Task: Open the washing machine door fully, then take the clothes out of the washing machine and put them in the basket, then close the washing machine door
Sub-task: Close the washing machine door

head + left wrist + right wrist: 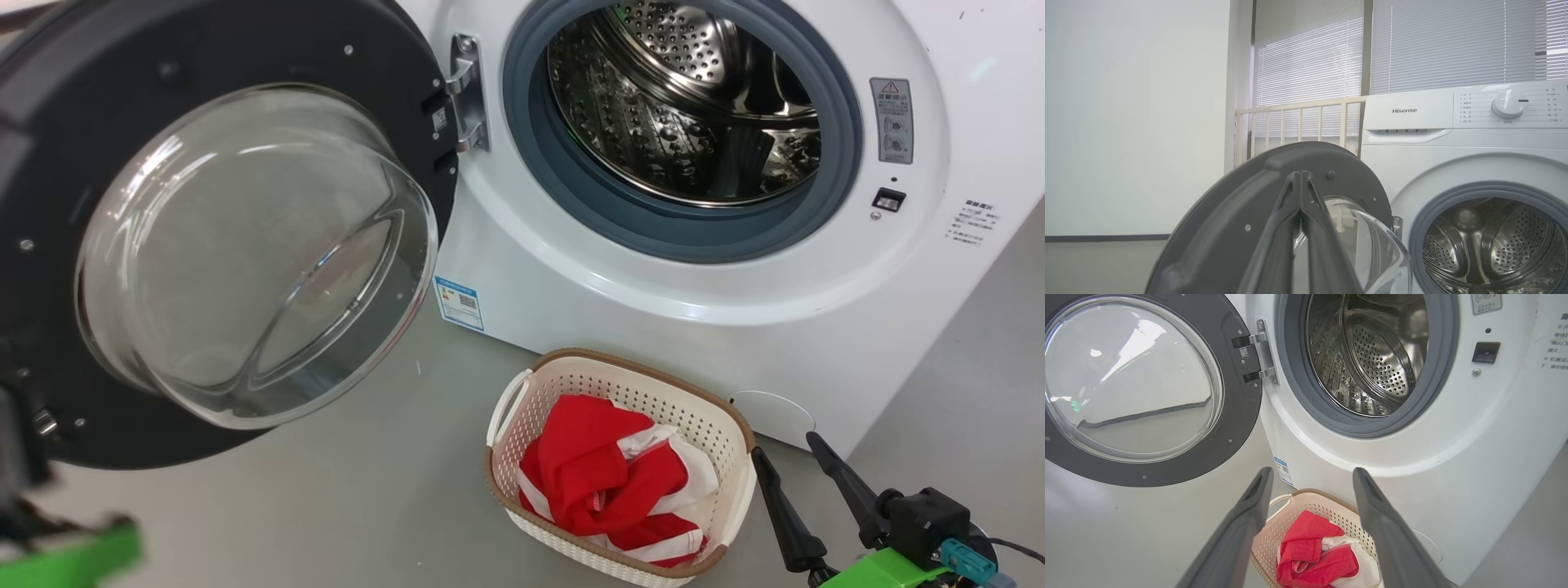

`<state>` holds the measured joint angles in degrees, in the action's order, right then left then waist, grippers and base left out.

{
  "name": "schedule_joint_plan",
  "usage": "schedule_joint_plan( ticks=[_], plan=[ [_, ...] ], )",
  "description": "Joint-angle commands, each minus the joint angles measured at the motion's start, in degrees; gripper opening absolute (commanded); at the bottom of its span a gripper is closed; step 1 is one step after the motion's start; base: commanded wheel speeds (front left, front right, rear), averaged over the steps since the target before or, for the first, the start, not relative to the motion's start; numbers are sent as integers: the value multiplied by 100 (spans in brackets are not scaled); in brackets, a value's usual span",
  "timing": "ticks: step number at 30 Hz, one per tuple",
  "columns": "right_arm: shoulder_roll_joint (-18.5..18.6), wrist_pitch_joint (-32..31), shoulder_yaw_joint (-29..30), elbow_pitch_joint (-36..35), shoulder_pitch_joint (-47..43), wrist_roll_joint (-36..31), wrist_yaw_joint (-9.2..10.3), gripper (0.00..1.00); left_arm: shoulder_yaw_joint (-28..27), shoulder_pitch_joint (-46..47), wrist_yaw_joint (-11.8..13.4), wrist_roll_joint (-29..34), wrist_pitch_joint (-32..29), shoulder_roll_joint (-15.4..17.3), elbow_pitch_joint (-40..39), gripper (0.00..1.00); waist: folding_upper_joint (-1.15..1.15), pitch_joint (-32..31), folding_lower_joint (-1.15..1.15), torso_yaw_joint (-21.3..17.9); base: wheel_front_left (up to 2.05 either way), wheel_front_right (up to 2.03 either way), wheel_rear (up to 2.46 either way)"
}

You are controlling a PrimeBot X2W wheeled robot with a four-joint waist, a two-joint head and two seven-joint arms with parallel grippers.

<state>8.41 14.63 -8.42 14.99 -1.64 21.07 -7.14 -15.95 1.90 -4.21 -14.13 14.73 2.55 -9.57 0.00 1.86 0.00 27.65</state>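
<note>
The washing machine (653, 302) stands with its steel drum (678, 106) showing no cloth inside. The washing machine door (163, 49) hangs swung out to the left on its metal hinge (465, 98), glass bowl facing me. Red and white clothes (604, 482) lie in the cream basket (645, 369) on the floor before the machine. My right gripper (785, 451) is open just right of the basket, nothing between its fingers; in its wrist view the right gripper (1312, 471) hovers above the basket (1290, 522) and clothes (1310, 555). My left gripper (1300, 176) is shut, empty, in front of the door (1229, 220).
Grey floor (367, 506) spreads left of the basket under the open door. A white wall (1135, 122), a cream railing (1298, 122) and window blinds (1453, 41) stand behind the machine. A blurred green part of my left arm (73, 559) shows at the lower left.
</note>
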Motion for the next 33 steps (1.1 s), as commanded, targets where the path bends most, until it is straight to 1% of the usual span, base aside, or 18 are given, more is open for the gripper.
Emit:
schedule_joint_plan(
  ticks=[1,4,7,8,11,15,18,20,23,24,27,31,33],
  plan=[
    [49,37,-117,-133,159,-24,-35,100,-362,419,-74,10,27,171,-214,0,0,19,0,-21,0,0,0],
    [56,37,-122,-139,171,-31,-35,100,-816,1083,-191,-109,27,441,-148,0,0,51,0,-64,0,0,0],
    [68,37,-121,-148,198,-40,-35,100,-1080,1741,-278,-213,27,881,177,0,0,95,0,-121,0,0,0],
    [84,37,-126,-153,221,-42,-35,100,-1189,2156,-305,-324,27,1165,483,0,0,138,0,-163,0,0,0],
    [110,37,-121,-164,249,-49,-35,100,-1270,2742,-321,-498,27,1610,1033,0,0,216,0,-212,0,0,0],
    [150,37,-130,-181,304,-69,-35,100,-1373,3469,-325,-929,27,2168,1905,0,0,341,0,-280,0,0,0],
    [176,37,-154,-183,356,-80,-35,100,-1325,3837,-326,-1075,27,2578,2630,0,0,433,0,-331,0,0,0],
    [191,37,-165,-181,388,-81,-35,100,-1272,4073,-326,-1245,20,2796,3217,0,0,479,0,-354,0,0,0],
    [207,37,-166,-183,424,-82,-35,100,-1215,4484,-326,-1667,-378,3084,4237,0,0,538,0,-373,0,0,0],
    [208,37,-168,-184,430,-83,-35,100,-1215,4635,-326,-1853,-652,3145,4570,0,0,549,0,-380,0,0,0],
    [215,37,-168,-191,441,-85,-35,100,-1120,4994,-327,-2142,-1385,3370,5321,0,0,604,0,-383,0,0,0],
    [233,37,-173,-190,457,-92,-35,100,-1057,5431,-327,-2513,-2430,3530,6084,0,0,666,0,-360,0,0,0],
    [233,37,-181,-188,471,-96,-35,100,-1015,5580,-326,-2610,-2857,3622,6325,0,0,683,0,-358,0,0,0]
  ],
)
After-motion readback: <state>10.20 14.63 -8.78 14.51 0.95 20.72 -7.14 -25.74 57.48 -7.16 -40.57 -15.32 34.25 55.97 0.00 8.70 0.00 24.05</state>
